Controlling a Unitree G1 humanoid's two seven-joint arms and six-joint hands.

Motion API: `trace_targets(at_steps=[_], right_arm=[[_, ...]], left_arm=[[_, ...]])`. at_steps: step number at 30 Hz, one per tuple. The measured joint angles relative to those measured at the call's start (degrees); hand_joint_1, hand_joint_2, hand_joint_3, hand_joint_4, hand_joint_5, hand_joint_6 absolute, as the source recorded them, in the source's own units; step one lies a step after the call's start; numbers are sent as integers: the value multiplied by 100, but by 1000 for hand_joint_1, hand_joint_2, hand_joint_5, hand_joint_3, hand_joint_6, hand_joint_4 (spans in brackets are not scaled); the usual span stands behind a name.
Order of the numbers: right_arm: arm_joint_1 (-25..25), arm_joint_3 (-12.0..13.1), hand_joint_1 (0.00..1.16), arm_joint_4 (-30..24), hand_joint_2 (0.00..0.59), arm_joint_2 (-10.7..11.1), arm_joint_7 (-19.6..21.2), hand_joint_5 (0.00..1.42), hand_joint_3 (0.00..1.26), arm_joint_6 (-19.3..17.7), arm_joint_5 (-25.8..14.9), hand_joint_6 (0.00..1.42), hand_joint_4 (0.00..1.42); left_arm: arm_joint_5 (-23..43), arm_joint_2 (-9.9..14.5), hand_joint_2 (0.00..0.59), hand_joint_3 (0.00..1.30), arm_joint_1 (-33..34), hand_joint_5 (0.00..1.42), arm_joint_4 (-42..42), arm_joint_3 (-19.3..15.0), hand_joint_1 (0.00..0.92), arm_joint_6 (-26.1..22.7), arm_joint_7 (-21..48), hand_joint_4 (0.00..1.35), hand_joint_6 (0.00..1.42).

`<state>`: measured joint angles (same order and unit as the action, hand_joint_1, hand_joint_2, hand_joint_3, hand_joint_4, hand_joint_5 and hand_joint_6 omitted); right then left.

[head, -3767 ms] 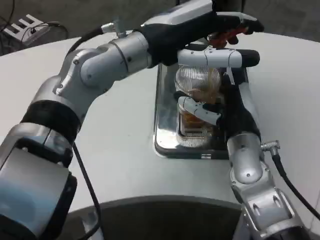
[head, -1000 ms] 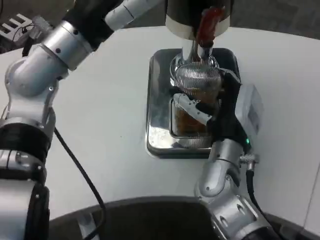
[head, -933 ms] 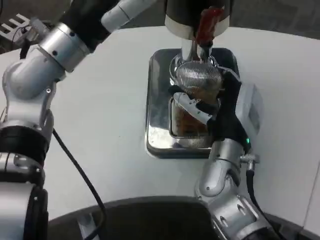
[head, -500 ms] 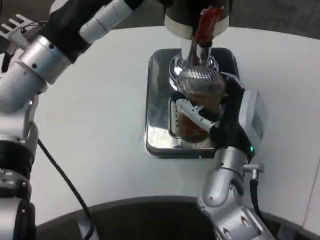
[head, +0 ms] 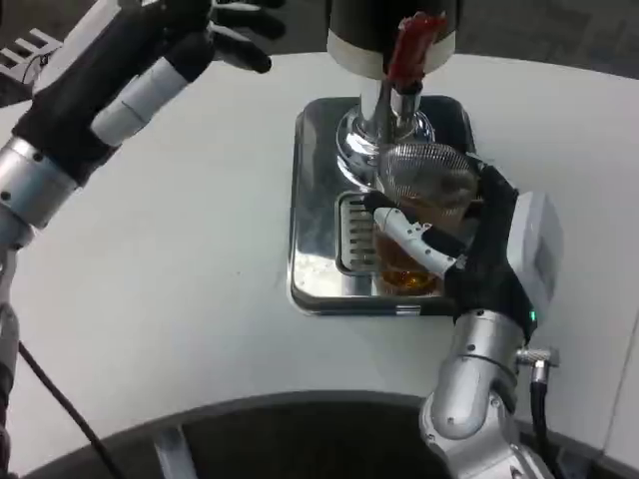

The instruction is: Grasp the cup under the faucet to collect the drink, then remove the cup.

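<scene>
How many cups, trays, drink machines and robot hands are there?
Cups: 1, the cup with brown drink
Trays: 1, the shiny tray
Drink machines: 1, the dispenser
Robot hands: 2, left robot hand and right robot hand
Total: 5

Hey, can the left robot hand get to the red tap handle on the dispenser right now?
Probably yes. The left robot hand is raised at the far left, holding nothing, and the red tap handle faces out uncovered. The right robot hand holds the cup lower down, clear of that path.
</scene>
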<state>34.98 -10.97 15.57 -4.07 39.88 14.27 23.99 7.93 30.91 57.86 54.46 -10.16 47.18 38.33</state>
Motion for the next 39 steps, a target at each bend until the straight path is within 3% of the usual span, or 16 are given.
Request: trace_targets(at_steps=[13,15,20,26,32,39], right_arm=[[-1024,19,934,-1394,183,63,-665,1136,769,408,463,1171,929],[-1247,3,933,-1832,183,69,-856,1149,772,490,555,1186,940],[-1650,-30,935,-2706,179,71,-1297,1168,795,640,683,1224,968],[-2033,-143,950,-3355,176,37,-1743,1182,820,851,829,1263,994],[-2401,-159,953,-3951,176,201,-2293,1208,836,908,850,1283,996],[-2727,-169,956,-4476,177,476,-2913,1211,837,924,858,1303,1008]], left_arm=[[33,161,55,339,-917,472,-570,-75,0,-320,-503,357,409],[10,184,53,334,-1079,454,-724,-73,0,-343,-616,350,401],[-369,239,64,312,-1743,402,-1161,-38,0,-430,-903,313,346],[-629,277,66,287,-2285,328,-1676,2,0,-576,-1072,261,291],[-972,393,74,205,-2891,197,-2539,69,0,-774,-1207,126,207],[-1140,457,74,178,-3452,133,-3502,222,0,-1112,-1231,66,177]])
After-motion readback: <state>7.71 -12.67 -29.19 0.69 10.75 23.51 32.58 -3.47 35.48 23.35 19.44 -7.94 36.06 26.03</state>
